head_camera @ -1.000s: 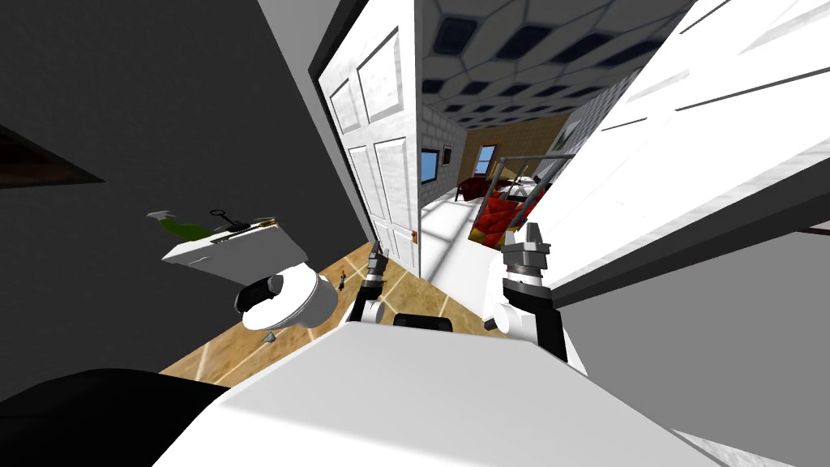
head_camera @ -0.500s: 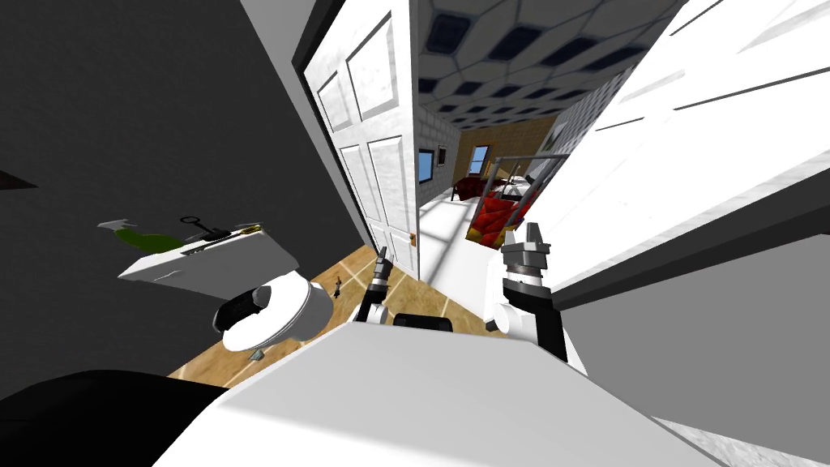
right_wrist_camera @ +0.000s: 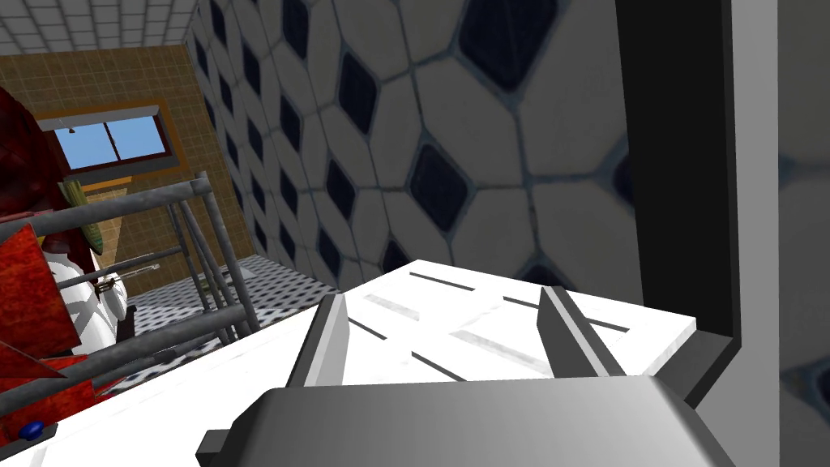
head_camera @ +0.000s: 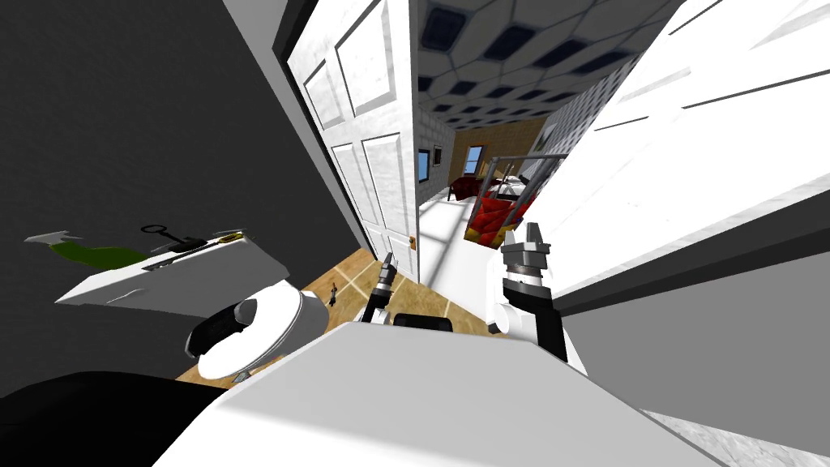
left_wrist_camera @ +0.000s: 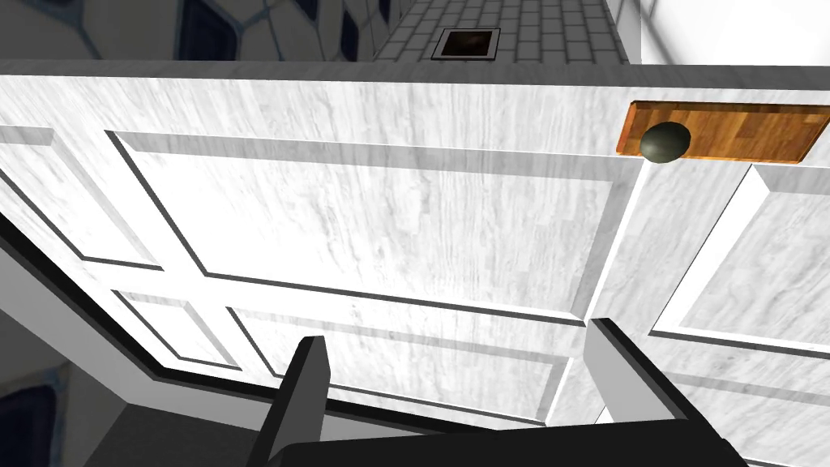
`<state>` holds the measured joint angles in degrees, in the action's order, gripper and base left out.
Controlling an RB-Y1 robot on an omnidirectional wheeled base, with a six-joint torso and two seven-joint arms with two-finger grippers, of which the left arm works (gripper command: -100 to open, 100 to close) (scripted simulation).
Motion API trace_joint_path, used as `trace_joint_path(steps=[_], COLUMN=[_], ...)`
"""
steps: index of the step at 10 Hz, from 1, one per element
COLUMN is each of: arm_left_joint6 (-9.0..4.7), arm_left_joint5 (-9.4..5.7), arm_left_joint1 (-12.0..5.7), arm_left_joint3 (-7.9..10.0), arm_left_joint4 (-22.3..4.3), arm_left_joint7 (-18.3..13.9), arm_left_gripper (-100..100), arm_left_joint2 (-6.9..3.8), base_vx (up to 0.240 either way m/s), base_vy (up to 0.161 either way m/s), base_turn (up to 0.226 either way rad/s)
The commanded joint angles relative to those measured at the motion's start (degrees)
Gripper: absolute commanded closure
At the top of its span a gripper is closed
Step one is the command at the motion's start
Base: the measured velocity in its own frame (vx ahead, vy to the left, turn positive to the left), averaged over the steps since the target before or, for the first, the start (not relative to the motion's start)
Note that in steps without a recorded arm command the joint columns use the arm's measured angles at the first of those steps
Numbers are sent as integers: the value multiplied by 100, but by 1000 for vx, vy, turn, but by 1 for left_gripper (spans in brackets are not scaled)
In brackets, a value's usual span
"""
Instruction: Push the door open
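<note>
Advancing has brought my spread-fingered left gripper (left_wrist_camera: 455, 332) close to the half-open white panelled door (left_wrist_camera: 389, 219), ready to push; right gripper (right_wrist_camera: 444, 296) likewise spread.

Tan tiled floor (head_camera: 352, 274) bearing a white toilet (head_camera: 259, 328), white counter (head_camera: 186, 280) topped with a green object (head_camera: 93, 253) and a black tool (head_camera: 166, 237)

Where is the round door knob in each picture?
Head view: the knob is a tiny dot on the white door's edge, just above the left gripper.
Left wrist view: the knob sits on a wooden plate on the door, ahead of the gripper.
Right wrist view: not in it.
Shared landmark: the tiles with dark diamonds, in all three.
</note>
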<state>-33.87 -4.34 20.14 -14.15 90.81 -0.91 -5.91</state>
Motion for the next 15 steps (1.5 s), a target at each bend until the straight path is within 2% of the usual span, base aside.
trace_joint_path(steps=[1,11,12,13,15], arm_left_joint6=[-64,-543,-624,-624,-699], arm_left_joint5=[13,104,120,120,134], arm_left_joint1=[-50,-266,-302,-302,-336], arm_left_joint3=[-77,-541,-619,-619,-692], arm_left_joint4=[-224,-1563,-1789,-1789,-1999], arm_left_joint7=[4,33,38,38,42], arm_left_gripper=[-100,-100,-100,-100,-100], arm_left_joint2=[-29,-152,-170,-170,-187], base_vx=[74,86,111,93,72], base_vy=[71,67,64,63,52], base_turn=[-86,-78,-120,-37,-44])
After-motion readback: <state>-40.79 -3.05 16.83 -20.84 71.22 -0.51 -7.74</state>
